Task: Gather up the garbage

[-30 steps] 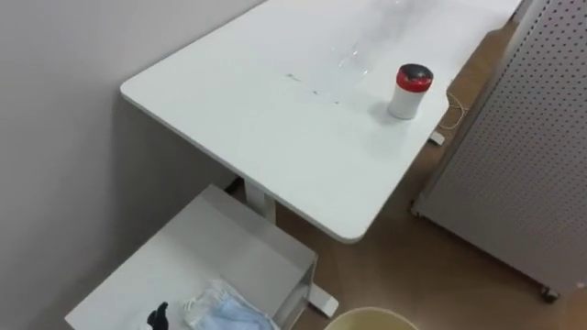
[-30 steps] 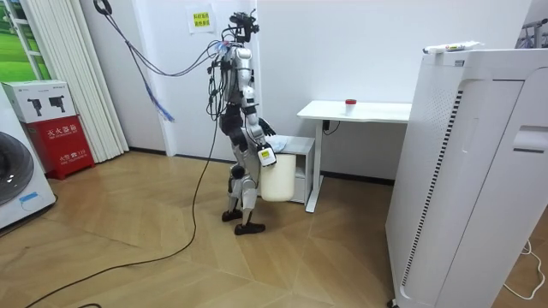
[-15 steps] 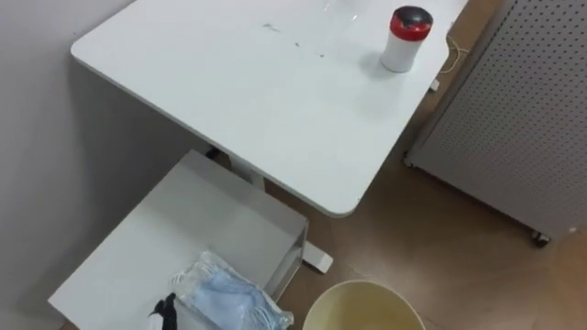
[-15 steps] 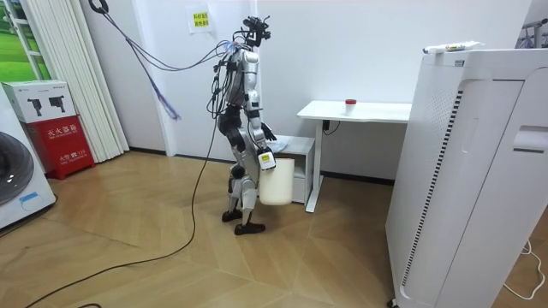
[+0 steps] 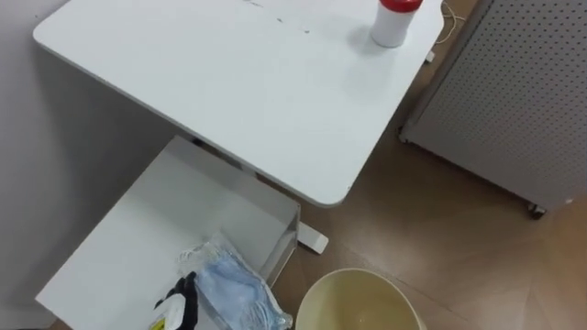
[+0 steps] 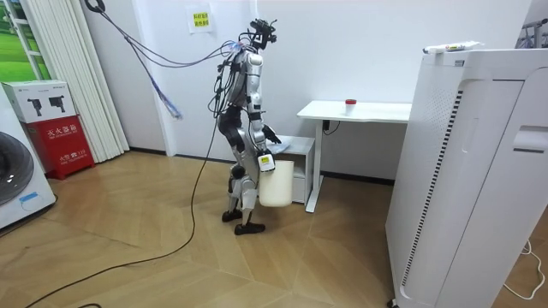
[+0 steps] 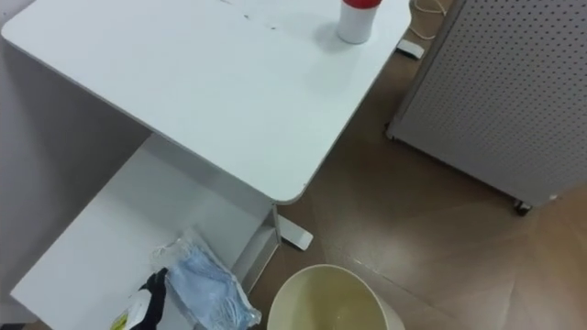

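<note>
So, at the lower left of the eye views I see my left hand [image 5: 181, 301], black, at the near edge of the low white cabinet top [image 5: 138, 229]. It touches the left side of the clear plastic pack of pale blue face masks [image 5: 234, 291]. It is spread, not pinching the pack. The pack lies flat at the cabinet's near right corner, close to the right edge. The white rectangular desk [image 5: 211, 82] overhangs the cabinet's far end, so the open room around the pack is on the near side.

Right of the cabinet, the round cream waste bin [image 5: 358, 289] shows with its mouth up, just beside the cabinet's right edge. Bare wooden floor [image 5: 440, 211] lies beyond it. Near the desk's far right edge stands a white canister with a red cap [image 5: 393, 20], and a grey perforated panel [image 5: 514, 82] closes the right side.

The room view adds my right hand [image 6: 265, 159] at the bin's rim, with the bin off the floor beside the robot's leg. It grips the rim. The robot stands facing the cabinet's end.
</note>
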### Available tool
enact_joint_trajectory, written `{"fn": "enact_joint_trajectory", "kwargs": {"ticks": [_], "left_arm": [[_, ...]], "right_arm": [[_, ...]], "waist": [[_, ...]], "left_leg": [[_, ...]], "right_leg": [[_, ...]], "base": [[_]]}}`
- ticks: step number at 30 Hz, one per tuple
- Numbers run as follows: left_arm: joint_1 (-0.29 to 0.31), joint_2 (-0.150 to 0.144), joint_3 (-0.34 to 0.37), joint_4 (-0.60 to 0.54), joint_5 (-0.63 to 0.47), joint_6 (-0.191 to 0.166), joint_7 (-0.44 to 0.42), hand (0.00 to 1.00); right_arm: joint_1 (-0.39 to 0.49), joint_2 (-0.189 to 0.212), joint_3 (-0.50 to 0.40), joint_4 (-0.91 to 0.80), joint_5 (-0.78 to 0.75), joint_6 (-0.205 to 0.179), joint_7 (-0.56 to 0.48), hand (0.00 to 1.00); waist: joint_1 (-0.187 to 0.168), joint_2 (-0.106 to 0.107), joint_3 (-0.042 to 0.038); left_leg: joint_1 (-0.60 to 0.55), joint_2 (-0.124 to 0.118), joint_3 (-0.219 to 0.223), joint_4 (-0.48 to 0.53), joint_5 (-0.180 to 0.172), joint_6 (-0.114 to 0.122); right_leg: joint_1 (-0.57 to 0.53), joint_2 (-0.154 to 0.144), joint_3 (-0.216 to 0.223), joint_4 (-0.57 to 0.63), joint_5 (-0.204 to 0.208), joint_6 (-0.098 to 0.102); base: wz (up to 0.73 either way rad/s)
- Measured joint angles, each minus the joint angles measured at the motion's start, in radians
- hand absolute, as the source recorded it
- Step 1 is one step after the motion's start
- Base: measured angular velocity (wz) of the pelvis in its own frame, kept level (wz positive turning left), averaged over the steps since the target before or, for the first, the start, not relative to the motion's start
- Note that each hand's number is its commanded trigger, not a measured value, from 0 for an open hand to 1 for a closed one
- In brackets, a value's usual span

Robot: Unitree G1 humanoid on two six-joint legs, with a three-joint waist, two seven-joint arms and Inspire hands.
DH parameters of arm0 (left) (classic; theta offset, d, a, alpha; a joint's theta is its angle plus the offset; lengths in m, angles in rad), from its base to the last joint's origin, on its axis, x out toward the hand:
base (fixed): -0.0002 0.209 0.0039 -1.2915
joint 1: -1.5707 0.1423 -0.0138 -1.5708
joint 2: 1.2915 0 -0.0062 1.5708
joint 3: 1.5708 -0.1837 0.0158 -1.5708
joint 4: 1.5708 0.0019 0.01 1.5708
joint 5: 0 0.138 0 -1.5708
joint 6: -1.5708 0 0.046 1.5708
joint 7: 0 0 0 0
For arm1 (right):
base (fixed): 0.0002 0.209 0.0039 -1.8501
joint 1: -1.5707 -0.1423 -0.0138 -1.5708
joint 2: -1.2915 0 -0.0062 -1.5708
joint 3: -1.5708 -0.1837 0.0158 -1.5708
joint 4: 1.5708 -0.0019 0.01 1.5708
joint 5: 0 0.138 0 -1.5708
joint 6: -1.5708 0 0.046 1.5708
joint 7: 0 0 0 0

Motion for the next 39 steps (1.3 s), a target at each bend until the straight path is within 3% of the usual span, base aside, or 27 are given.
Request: {"fn": "enact_joint_trajectory", "kwargs": {"ticks": [10, 11, 12, 13, 14, 15, 17, 20, 27, 34, 39], "left_arm": [[-0.01, 0.007, -0.023, 0.005, 0.014, 0.0, 0.055, 0.0], [-0.012, 0.008, -0.023, 0.015, 0.014, 0.0, 0.056, 0.0], [-0.024, 0.015, -0.023, 0.02, 0.014, -0.002, 0.059, 0.0], [-0.026, 0.018, -0.024, 0.02, 0.012, -0.005, 0.062, 0.0], [-0.04, 0.024, -0.042, 0.018, 0.012, -0.011, 0.07, 0.0], [-0.049, 0.029, -0.078, 0.014, 0.009, -0.027, 0.088, 0.0], [-0.045, 0.028, -0.099, 0.016, 0.011, -0.036, 0.099, 0.0], [-0.034, 0.034, -0.089, 0.017, 0.015, -0.036, 0.104, 0.0], [-0.026, 0.034, -0.091, 0.017, 0.019, -0.038, 0.151, 0.0], [-0.008, 0.033, -0.091, 0.025, 0.035, -0.033, 0.193, 0.0], [-0.005, 0.032, -0.091, 0.036, 0.035, -0.025, 0.211, 0.0]], "right_arm": [[-0.007, 0.009, 0.021, 0.001, 0.008, 0.005, -0.006, 1.0], [-0.009, 0.013, 0.021, 0.001, 0.008, 0.011, -0.009, 1.0], [-0.014, 0.022, 0.02, 0.002, 0.008, 0.012, -0.012, 1.0], [-0.015, 0.026, 0.02, 0.003, 0.008, 0.012, -0.012, 1.0], [-0.016, 0.028, 0.011, -0.002, 0.008, 0.011, -0.014, 1.0], [-0.02, 0.033, 0.005, -0.007, 0.01, 0.015, -0.024, 1.0], [-0.023, 0.036, 0.006, -0.007, 0.009, 0.021, -0.031, 1.0], [-0.032, 0.039, 0.022, -0.007, -0.001, 0.021, -0.027, 1.0], [-0.02, 0.037, 0.034, -0.006, 0.006, 0.034, -0.014, 1.0], [-0.013, 0.036, 0.032, -0.007, 0.006, 0.034, -0.006, 1.0], [-0.009, 0.036, 0.032, -0.007, 0.007, 0.034, 0.002, 1.0]], "waist": [[-0.02, -0.003, 0.0041], [-0.025, -0.01, 0.0118], [-0.032, -0.036, 0.0365], [-0.036, -0.034, 0.0357], [-0.04, -0.019, 0.0338], [-0.023, -0.033, 0.0343], [0.002, -0.04, 0.0308], [0.01, -0.033, 0.031], [-0.006, -0.028, 0.0284], [-0.013, -0.009, 0.014], [-0.014, -0.009, 0.0137]], "left_leg": [[-0.005, 0.002, 0.002, 0.012, -0.001, -0.002], [-0.033, 0.01, 0.024, 0.082, 0.002, -0.04], [-0.105, 0.021, 0.017, 0.191, 0.003, -0.106], [-0.127, 0.036, -0.004, 0.155, 0.007, -0.11], [-0.166, 0.093, -0.021, 0.104, 0.027, -0.085], [-0.18, 0.105, 0.045, 0.115, 0.037, -0.066], [-0.177, 0.105, 0.056, 0.118, 0.038, -0.065], [-0.157, 0.101, 0.047, 0.11, 0.038, -0.065], [-0.117, 0.104, 0.044, 0.09, 0.038, -0.065], [-0.103, 0.101, 0.046, 0.077, 0.05, -0.063], [-0.095, 0.099, 0.047, 0.067, 0.065, -0.066]], "right_leg": [[0.01, 0.0, 0.006, -0.02, 0.002, -0.003], [0.023, -0.007, 0.026, -0.029, 0.004, -0.004], [0.038, -0.014, 0.094, -0.034, 0.007, 0.002], [0.034, -0.009, 0.11, -0.034, 0.01, 0.006], [0.012, 0.007, 0.111, -0.016, -0.001, 0.016], [-0.016, 0.003, 0.094, 0.0, -0.007, 0.023], [-0.02, -0.009, 0.05, -0.003, -0.007, 0.023], [0.006, -0.011, 0.009, -0.018, 0.001, 0.01], [0.022, -0.005, 0.001, 0.009, 0.002, 0.001], [0.026, -0.005, -0.001, 0.02, 0.008, -0.005], [0.026, -0.006, -0.005, 0.021, 0.012, -0.012]], "base": [[-0.02], [0.24], [0.32], [0.48], [0.32], [0.22], [-0.09], [-0.21], [-0.01], [0.0], [0.0]]}}
